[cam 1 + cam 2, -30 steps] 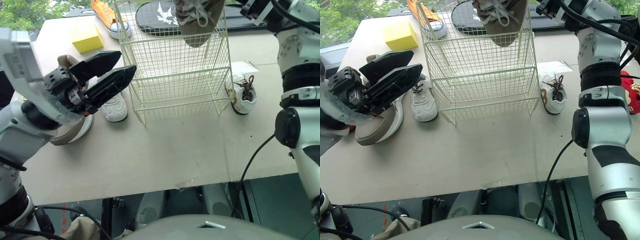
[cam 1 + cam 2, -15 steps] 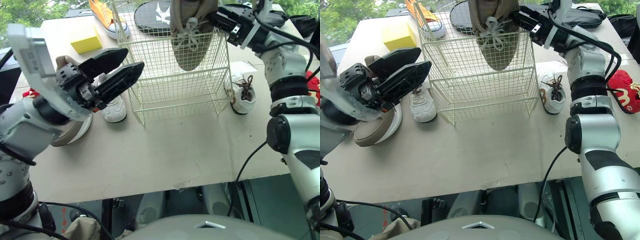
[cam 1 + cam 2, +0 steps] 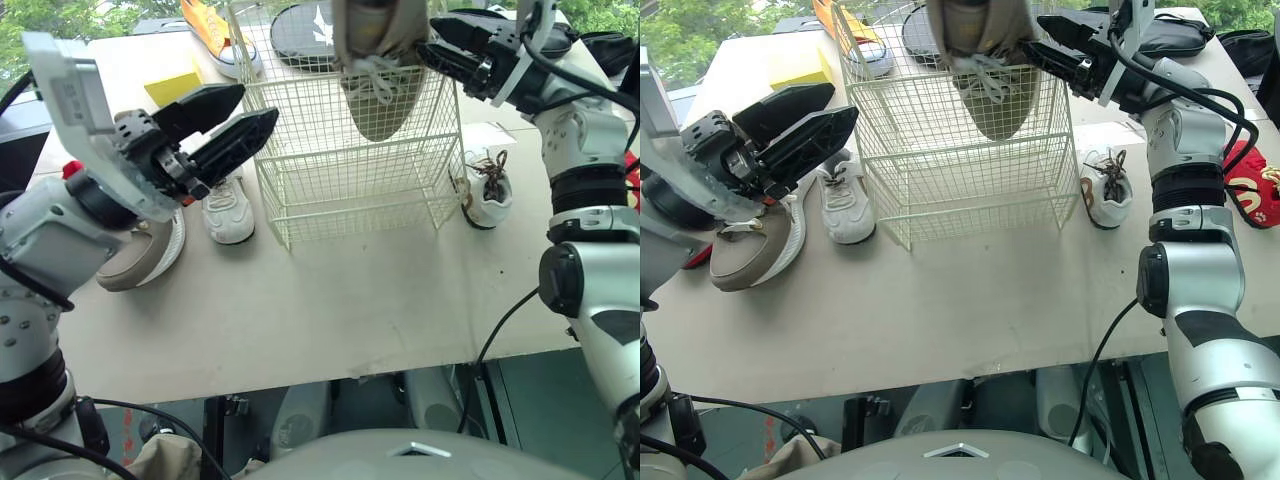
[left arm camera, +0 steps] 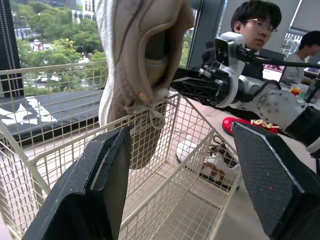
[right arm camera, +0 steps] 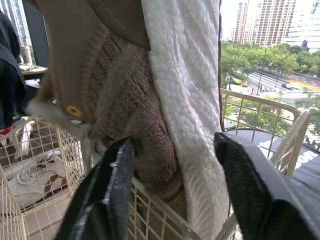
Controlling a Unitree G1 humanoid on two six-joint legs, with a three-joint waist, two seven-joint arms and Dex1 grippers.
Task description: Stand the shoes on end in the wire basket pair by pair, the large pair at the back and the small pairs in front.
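Observation:
A large tan shoe point(image 3: 375, 80) stands toe-down inside the white wire basket point(image 3: 350, 185), its heel sticking up above the rim. My right gripper point(image 3: 425, 38) reaches in from the right at the basket's top edge. It is open, with one finger on each side of the shoe's white sole point(image 5: 185, 90). The matching tan shoe point(image 3: 140, 255) lies on the table at the left. My left gripper point(image 3: 260, 104) hovers open and empty above it, left of the basket. One small white shoe point(image 3: 228, 210) lies by the basket's left side and another point(image 3: 488, 192) by its right.
An orange shoe point(image 3: 220, 35), a yellow block point(image 3: 172, 85) and a black bag point(image 3: 300, 30) lie at the back of the table. A red item point(image 3: 1250, 170) sits at the far right. People point(image 4: 255, 22) sit beyond the table.
The right arm lowered the tan shoe toe-first into the basket, and its fingers have spread apart. The left arm stayed open and rose slightly.

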